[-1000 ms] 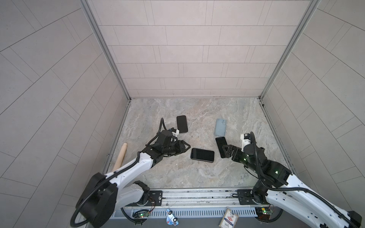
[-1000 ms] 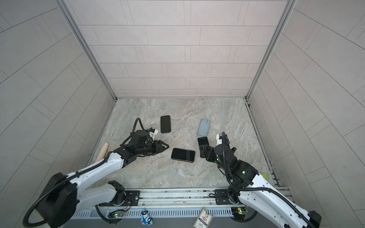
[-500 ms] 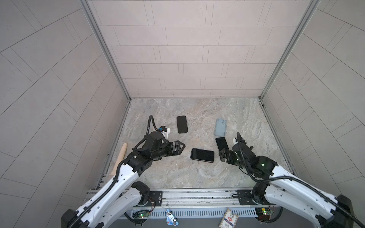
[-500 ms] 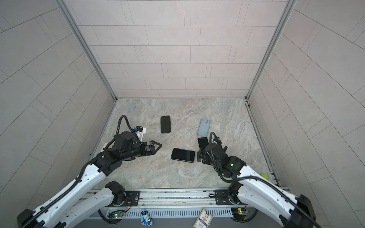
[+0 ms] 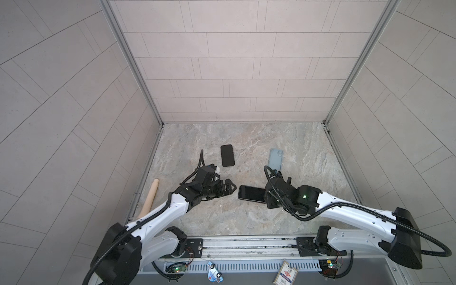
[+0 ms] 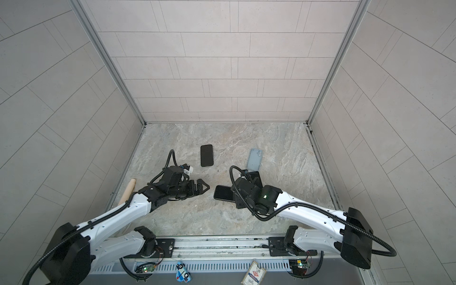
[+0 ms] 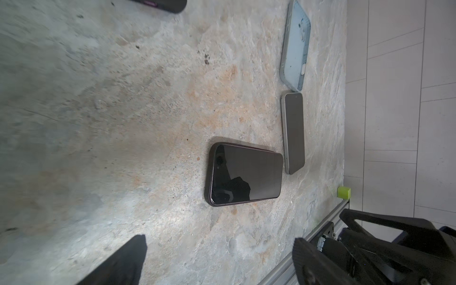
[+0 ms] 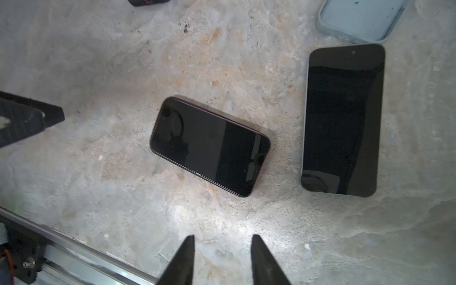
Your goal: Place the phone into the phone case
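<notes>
The light blue phone case (image 5: 276, 159) lies open side up on the stone floor, also seen in the right wrist view (image 8: 360, 19). A larger black phone (image 8: 343, 121) lies just below it, half hidden under my right arm in a top view (image 6: 256, 175). A smaller black phone (image 5: 250, 193) lies crosswise mid-floor between both grippers. Another black phone (image 5: 227, 155) lies farther back left. My left gripper (image 5: 228, 188) is open wide just left of the middle phone. My right gripper (image 8: 222, 238) has a narrow gap between its fingers, nothing in it, at that phone's right end.
A wooden stick (image 5: 150, 197) lies just inside the floor's left edge. The metal rail (image 5: 246, 243) runs along the front. A small green cube (image 7: 344, 192) sits by the right wall. Tiled walls close in on three sides.
My right gripper moved left to the middle phone's end, covering the larger phone, and its jaws narrowed. My left gripper opened wide and stayed near the phone's left end.
</notes>
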You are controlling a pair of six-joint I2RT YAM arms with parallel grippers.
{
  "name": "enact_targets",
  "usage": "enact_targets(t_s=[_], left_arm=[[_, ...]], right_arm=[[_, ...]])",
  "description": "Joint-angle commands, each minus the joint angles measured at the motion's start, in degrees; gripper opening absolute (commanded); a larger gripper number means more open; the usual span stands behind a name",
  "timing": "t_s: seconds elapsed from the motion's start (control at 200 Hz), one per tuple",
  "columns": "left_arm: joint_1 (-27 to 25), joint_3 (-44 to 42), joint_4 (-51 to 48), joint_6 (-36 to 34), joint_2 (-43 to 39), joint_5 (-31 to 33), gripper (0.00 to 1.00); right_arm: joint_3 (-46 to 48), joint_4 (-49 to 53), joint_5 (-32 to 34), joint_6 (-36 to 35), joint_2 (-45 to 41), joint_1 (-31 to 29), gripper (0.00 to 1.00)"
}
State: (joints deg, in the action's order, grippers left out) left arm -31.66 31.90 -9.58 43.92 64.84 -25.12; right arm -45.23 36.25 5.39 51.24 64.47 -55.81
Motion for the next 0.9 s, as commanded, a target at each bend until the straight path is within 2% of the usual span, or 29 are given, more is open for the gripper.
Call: enact_targets(t_s=[0.0, 0.07, 0.135, 0.175, 0.23, 0.285, 0.35, 0.39, 0.535, 0.755, 0.896], left_arm=[[-0.3, 3.6, 2.8, -1.6, 6.0, -4.7, 1.0], [-0.9, 3.4, 6.2, -0.6, 9.3, -5.1, 0.98], [-1.3, 2.6, 9.2, 0.9, 10.9, -5.5, 0.92], [-1.4, 2.8, 9.0, 0.9, 11.6, -5.2, 0.9], [-1.4, 3.6, 7.9, 0.0, 12.4, -4.4, 0.85], [-1.4, 5.0, 6.1, -1.2, 13.7, -4.0, 0.78], [-1.4, 6.5, 5.0, -2.0, 15.6, -4.4, 0.61], [-1.5, 7.2, 4.9, -2.1, 17.0, -5.1, 0.57], [-2.0, 9.1, 4.9, -4.2, 20.8, -4.9, 0.56], [-2.4, 11.7, 5.9, -5.1, 26.8, -5.7, 0.57], [-2.7, 12.1, 7.5, -4.4, 29.0, -6.3, 0.57]], right_arm=[[0.6, 1.3, 2.3, 4.6, -2.9, 0.2, 0.28], [1.7, 1.9, 4.3, 6.9, -5.7, 0.4, 0.24], [4.1, -0.4, 4.5, 7.6, -8.7, 0.7, 0.24], [6.1, -2.9, 4.6, 7.5, -10.9, 0.7, 0.2], [8.3, -4.9, 4.6, 7.4, -13.3, 0.7, 0.0], [9.1, -4.2, 5.5, 8.3, -15.3, 0.7, 0.0], [9.4, -3.9, 6.7, 8.3, -17.1, 0.8, 0.0], [11.5, -3.9, 7.0, 8.5, -17.8, 1.0, 0.0], [14.1, -5.6, 2.6, 8.6, -16.9, 5.0, 0.0], [20.7, -18.5, -8.0, 6.7, -13.2, 9.7, 0.0], [22.2, -21.7, -11.0, 6.6, -10.7, 11.9, 0.0]])
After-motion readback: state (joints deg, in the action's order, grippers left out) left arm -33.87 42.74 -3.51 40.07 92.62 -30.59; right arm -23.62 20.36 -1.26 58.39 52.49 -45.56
